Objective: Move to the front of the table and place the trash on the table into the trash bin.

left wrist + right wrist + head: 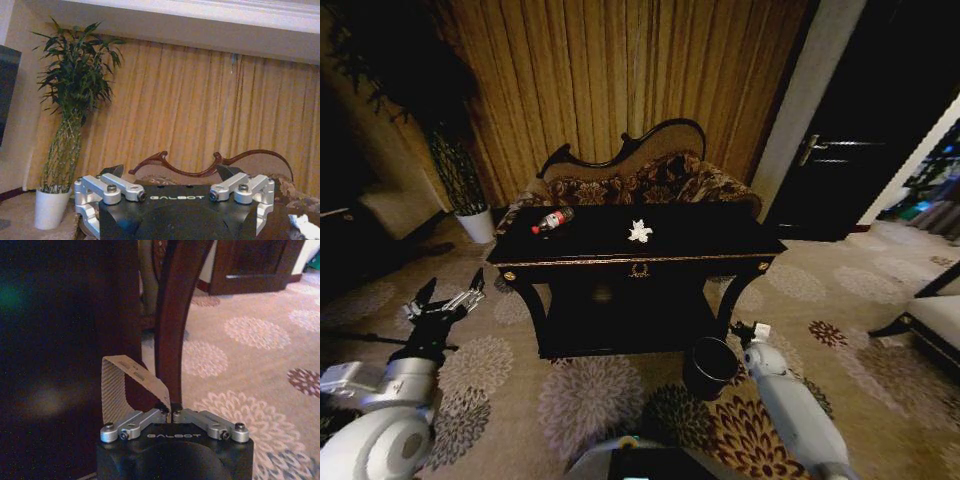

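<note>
Left gripper [448, 298] spread, right gripper [748, 331] closed.

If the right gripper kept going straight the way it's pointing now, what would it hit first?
Most likely the table: the right gripper, fingers shut, faces its curved front leg directly ahead. How near the leg is, is hard to judge.

One table [720, 240], one bottle [552, 220], one paper wad [640, 231], one bin [709, 367]

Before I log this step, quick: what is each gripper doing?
Left gripper: open, holding nothing, raised left of the table.
Right gripper: shut, holding nothing, low by the bin.
</note>
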Tool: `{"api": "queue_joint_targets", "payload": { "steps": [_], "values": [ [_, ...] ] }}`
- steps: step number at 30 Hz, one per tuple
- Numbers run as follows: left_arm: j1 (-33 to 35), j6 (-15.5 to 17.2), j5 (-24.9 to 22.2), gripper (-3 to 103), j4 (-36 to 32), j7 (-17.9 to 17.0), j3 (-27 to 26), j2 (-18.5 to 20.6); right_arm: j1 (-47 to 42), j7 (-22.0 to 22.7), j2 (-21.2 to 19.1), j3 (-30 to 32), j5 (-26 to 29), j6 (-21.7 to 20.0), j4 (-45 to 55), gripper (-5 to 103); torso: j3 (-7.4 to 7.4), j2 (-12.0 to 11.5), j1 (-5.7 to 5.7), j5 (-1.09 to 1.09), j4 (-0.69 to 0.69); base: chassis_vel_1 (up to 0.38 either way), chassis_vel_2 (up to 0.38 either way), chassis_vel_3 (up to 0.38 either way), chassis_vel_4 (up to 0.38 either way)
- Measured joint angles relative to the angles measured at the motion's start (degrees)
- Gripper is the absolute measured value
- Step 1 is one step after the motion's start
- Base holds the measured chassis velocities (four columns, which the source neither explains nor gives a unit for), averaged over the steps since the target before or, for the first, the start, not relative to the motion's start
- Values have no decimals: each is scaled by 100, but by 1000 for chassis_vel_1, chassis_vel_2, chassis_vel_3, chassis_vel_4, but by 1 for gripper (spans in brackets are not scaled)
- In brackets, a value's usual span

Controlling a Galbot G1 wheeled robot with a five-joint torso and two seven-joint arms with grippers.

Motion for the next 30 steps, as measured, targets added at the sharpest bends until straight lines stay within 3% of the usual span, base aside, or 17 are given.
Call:
{"api": "queue_joint_targets", "payload": {
  "steps": [7,18,21,24,25,26,30],
  "values": [
    [36,-34,0,100,23,19,-19,-4,285,-100,345,103,-443,145,-826,0,0,0,0,1,0,0,0,0,0],
    [29,-48,-1,100,62,48,-75,-17,290,-179,342,87,-667,166,-854,-2,-1,1,0,1,0,0,0,0,0],
    [-8,-48,-1,100,87,54,-63,-44,212,-229,307,88,-756,166,-778,12,0,1,0,1,-1,0,0,0,0],
    [-11,-48,-1,100,102,56,-61,-44,179,-236,298,94,-772,164,-754,18,-1,1,0,1,-1,0,0,0,0],
    [-10,-51,-1,100,114,62,-60,-44,153,-236,295,108,-774,161,-737,28,-1,1,0,1,-1,0,0,0,0],
    [-10,-51,-1,100,114,62,-60,-44,153,-236,295,108,-774,161,-737,28,-1,1,0,1,-1,0,0,0,0],
    [-11,-69,-2,100,121,71,-62,-47,118,-227,291,136,-774,157,-709,44,-1,1,0,1,-1,0,0,0,0]
  ]
}}
